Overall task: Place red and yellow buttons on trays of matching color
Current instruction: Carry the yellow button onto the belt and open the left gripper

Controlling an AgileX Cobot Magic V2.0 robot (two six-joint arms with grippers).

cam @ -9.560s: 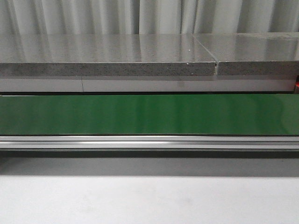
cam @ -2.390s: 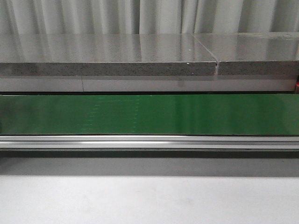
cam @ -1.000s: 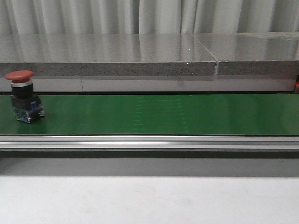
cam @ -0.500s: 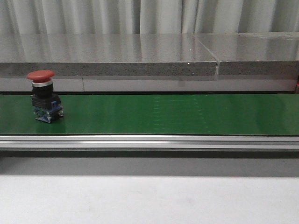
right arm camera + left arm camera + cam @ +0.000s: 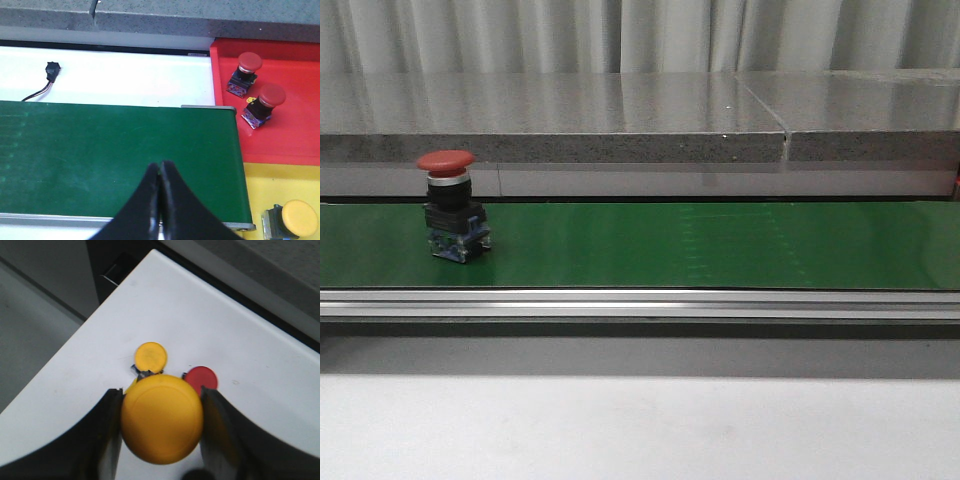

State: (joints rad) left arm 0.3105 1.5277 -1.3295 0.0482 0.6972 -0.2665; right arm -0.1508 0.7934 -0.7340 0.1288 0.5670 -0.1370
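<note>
With two red buttons (image 5: 248, 67) on our red tray (image 5: 295, 140) and one yellow button (image 5: 298, 218) on the yellow tray (image 5: 260, 182), our left gripper (image 5: 161, 432) pinches a yellow push button (image 5: 162, 425), our right gripper (image 5: 160, 187) is pressed together, and a red mushroom button (image 5: 451, 205) rides the green conveyor belt (image 5: 720, 245), unsorted.

Button (image 5: 452, 205) upright on belt (image 5: 720, 245), far left — ledge (image 5: 620, 120) behind.

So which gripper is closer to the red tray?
Right. The right gripper is over the belt, beside the red tray; the left gripper, holding a yellow button, shows no tray nearby.
</note>
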